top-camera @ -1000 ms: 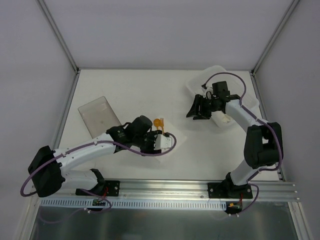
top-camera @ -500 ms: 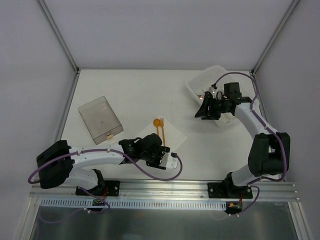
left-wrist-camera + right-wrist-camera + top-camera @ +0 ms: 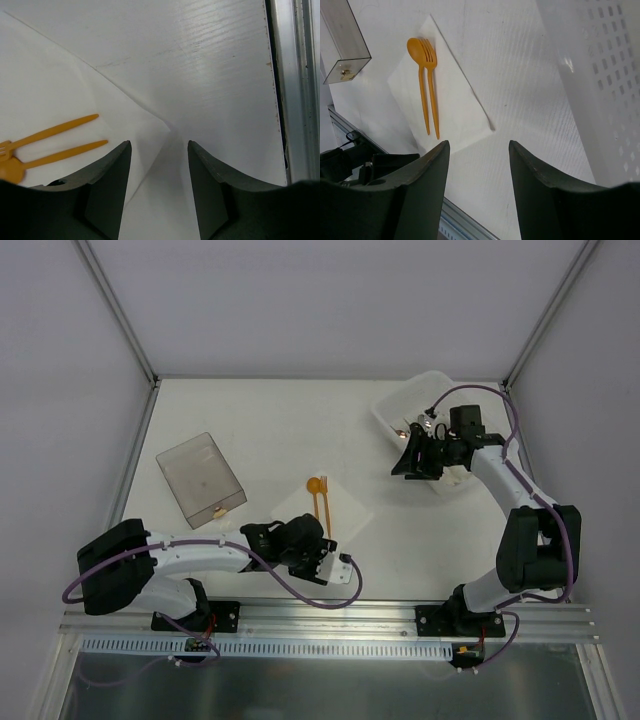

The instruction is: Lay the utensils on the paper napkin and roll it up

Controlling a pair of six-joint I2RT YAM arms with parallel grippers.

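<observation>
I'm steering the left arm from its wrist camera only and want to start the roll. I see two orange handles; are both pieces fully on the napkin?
Observer: Yes. The right wrist view shows the spoon and fork side by side, wholly on the paper napkin.
Operator: Which corner am I at?
Observer: From above, the left gripper is at the napkin's near corner, where the handles point.
Operator: Is the right arm in my way?
Observer: No. The right gripper hangs open and empty beside the white tray, far right.
</observation>
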